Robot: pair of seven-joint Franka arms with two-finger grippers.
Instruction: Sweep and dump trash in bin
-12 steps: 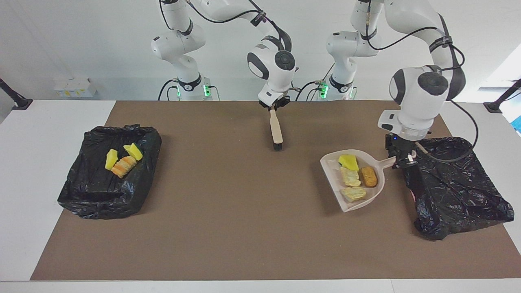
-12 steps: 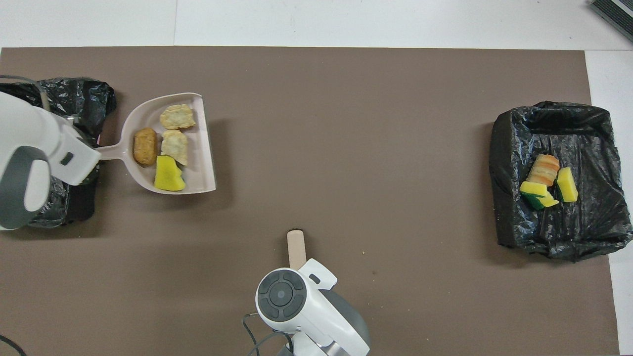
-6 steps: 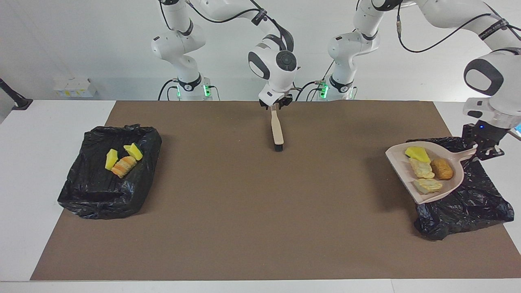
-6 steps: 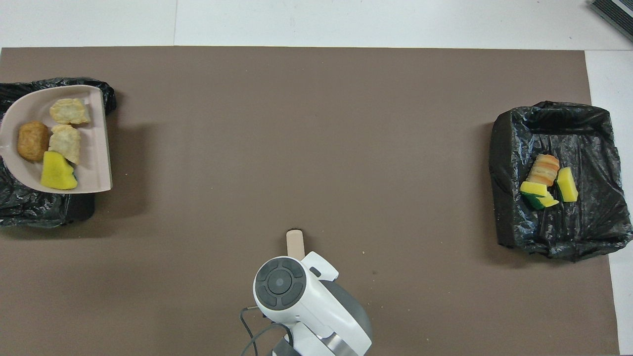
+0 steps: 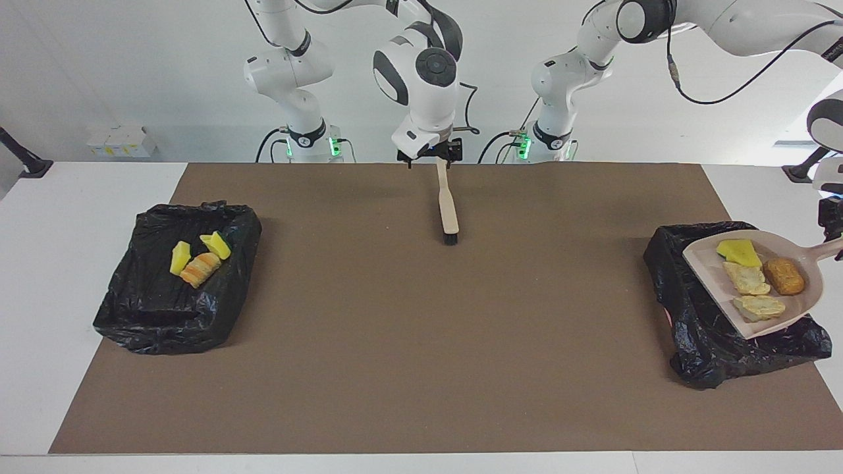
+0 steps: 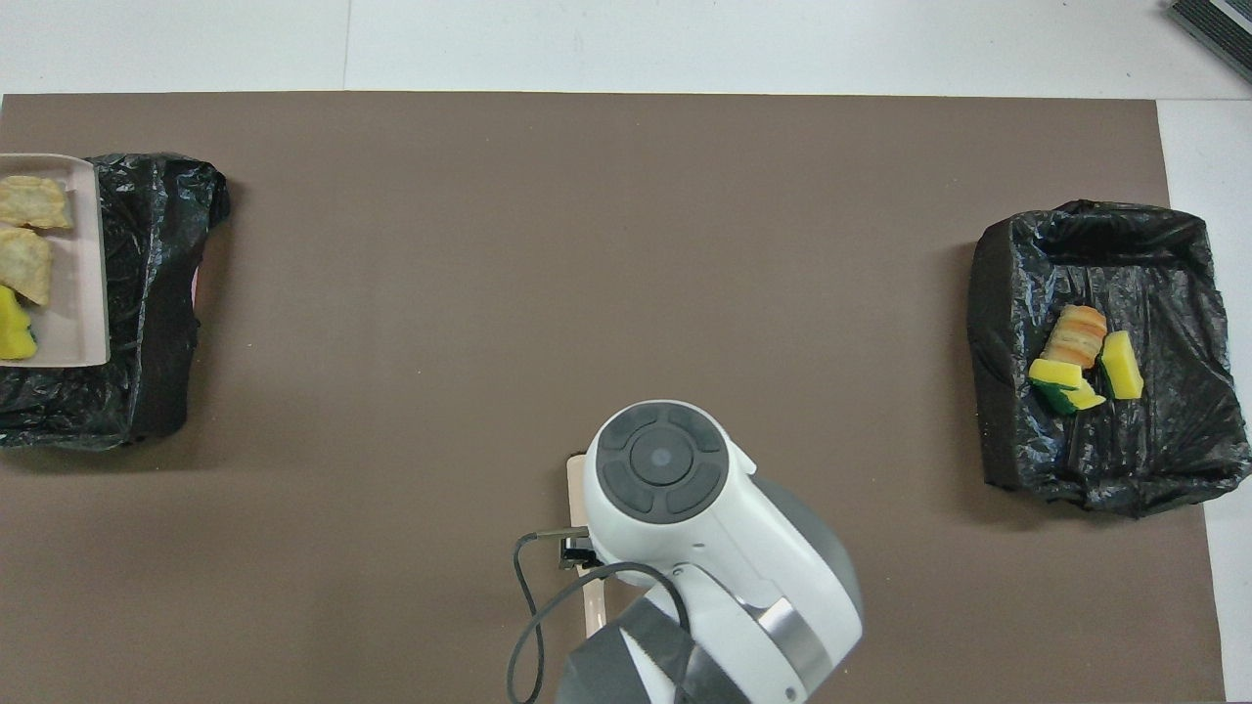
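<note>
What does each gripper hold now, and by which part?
The left gripper holds the dustpan by the end of its handle, over a black bin. The right gripper, open above the brush, holds nothing.

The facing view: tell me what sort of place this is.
Probably a robotics lab set up for a cleaning trial: two white arms bolted at a table under a brown mat, staged sponge and bread scraps in a dustpan, and bag-lined bins.

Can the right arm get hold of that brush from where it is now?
Probably yes. The right gripper hangs open well above the brush, with nothing between them, and the brush lies alone on the mat. The left gripper holds the dustpan over its bin, well clear.
</note>
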